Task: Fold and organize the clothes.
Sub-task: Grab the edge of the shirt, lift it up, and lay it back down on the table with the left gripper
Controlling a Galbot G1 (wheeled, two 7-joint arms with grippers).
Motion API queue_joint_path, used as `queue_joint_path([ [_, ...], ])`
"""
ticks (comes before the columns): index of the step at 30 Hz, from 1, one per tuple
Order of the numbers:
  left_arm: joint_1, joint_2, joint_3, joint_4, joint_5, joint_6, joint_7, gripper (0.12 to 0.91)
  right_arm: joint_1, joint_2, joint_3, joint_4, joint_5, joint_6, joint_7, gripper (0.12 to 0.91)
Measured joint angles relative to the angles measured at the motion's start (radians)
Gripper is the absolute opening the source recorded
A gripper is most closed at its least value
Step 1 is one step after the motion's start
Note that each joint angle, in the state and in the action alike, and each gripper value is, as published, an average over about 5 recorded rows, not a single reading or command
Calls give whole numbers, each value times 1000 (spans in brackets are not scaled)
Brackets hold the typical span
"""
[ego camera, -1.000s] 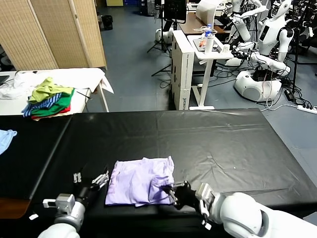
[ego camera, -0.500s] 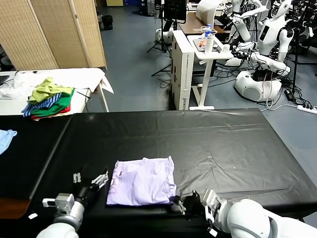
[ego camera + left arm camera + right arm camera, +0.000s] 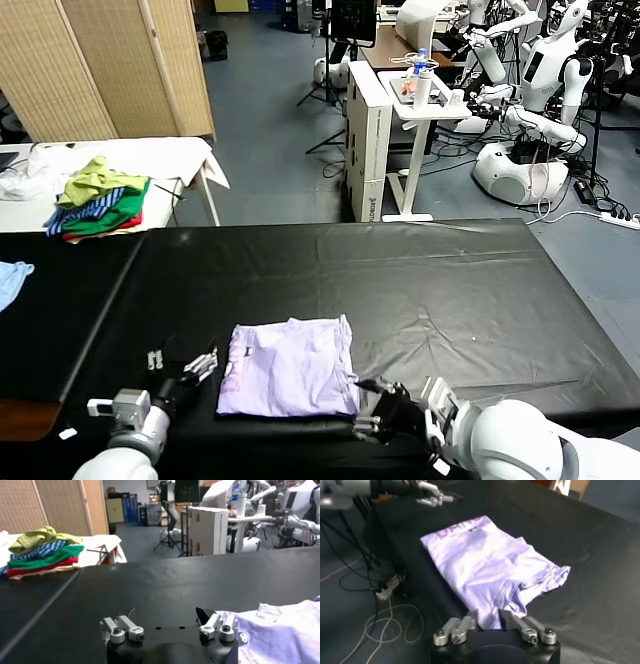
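Note:
The pale lavender T-shirt lies folded in a rough rectangle near the front edge of the black table. Its purple print shows on the side towards my left arm. My right gripper is at the shirt's near right corner. In the right wrist view, my right gripper is opening around a bunched bit of the shirt. My left gripper is open and empty, low over the table just left of the shirt. In the left wrist view, one finger of my left gripper sits beside the shirt's edge.
A pile of green, yellow, striped and red clothes lies on a white table at the back left. A light blue garment is at the far left. A white cart and other robots stand behind the table.
My right gripper has moved a little to the right and started to open at the shirt's corner, with the right side still rumpled. My left gripper has stayed put.

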Motion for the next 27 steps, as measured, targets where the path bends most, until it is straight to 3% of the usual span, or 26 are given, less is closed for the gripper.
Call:
queue_joint_path([
  [3,2,-3,1,0,2,-1,0,907,-37,34,55,-21,38,15,29,898],
  [10,8,-10,3,7,12,-3,0,907,-66,192,136,-137,65,17,93,907],
  [18,22,-29,2,11,28,-10,1,907,-17,358,139,-267,57,17,102,905],
  [21,22,-36,2,16,32,-12,1,907,-12,396,142,-305,54,18,103,876],
  [27,25,-44,2,20,37,-14,1,907,-20,449,147,-361,51,18,102,746],
])
